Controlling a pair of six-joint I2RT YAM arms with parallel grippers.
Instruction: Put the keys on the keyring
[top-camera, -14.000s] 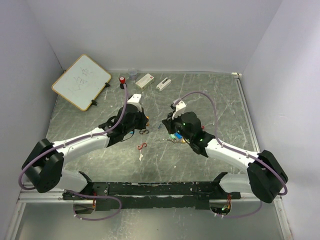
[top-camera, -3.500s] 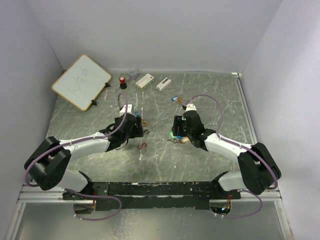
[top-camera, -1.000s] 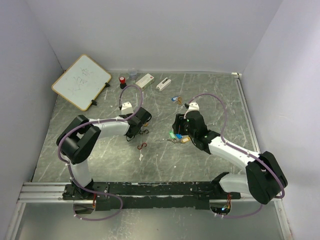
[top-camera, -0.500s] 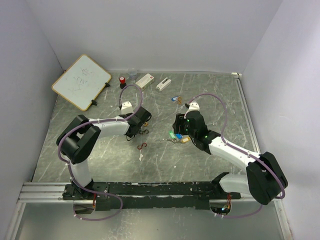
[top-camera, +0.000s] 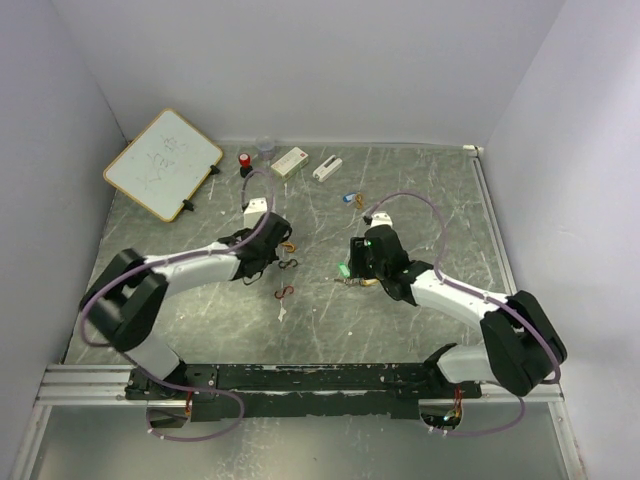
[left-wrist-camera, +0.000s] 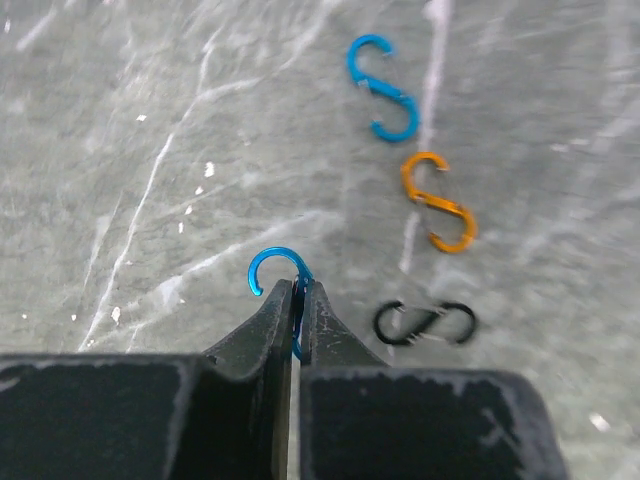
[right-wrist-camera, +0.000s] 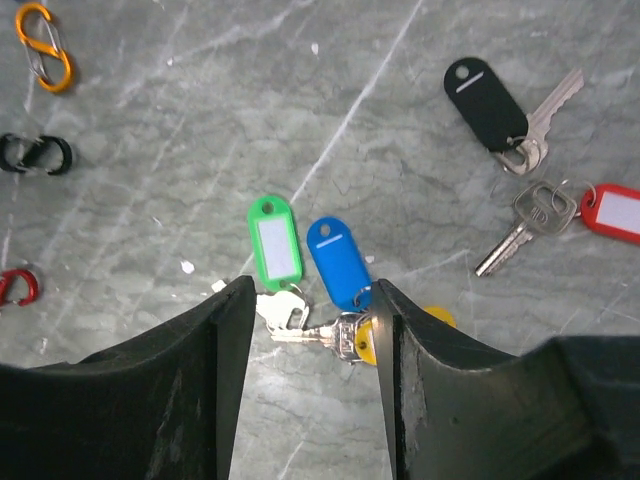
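My left gripper (left-wrist-camera: 298, 290) is shut on a blue S-shaped clip (left-wrist-camera: 277, 269), whose upper hook sticks out past the fingertips. In the top view the left gripper (top-camera: 275, 243) is left of centre. My right gripper (right-wrist-camera: 312, 300) is open and low over a cluster of keys: the green tag (right-wrist-camera: 273, 240) and blue tag (right-wrist-camera: 338, 262) lie between the jaws, and the yellow tag (right-wrist-camera: 437, 318) is partly hidden behind the right finger. A black-tagged key (right-wrist-camera: 486, 90) and a red-tagged key (right-wrist-camera: 615, 212) lie further off. In the top view the right gripper (top-camera: 357, 266) is over the key cluster (top-camera: 347, 273).
Loose clips lie on the table: blue (left-wrist-camera: 381, 87), orange (left-wrist-camera: 440, 201), black (left-wrist-camera: 425, 322) and red (top-camera: 285, 293). At the back are a whiteboard (top-camera: 162, 162), a red-capped item (top-camera: 244, 160), a clear cup (top-camera: 265, 148) and two white boxes (top-camera: 290, 160).
The left arm's elbow has dropped and swung out to the left, while its gripper stays near the clips. The right gripper has shifted slightly right over the key cluster.
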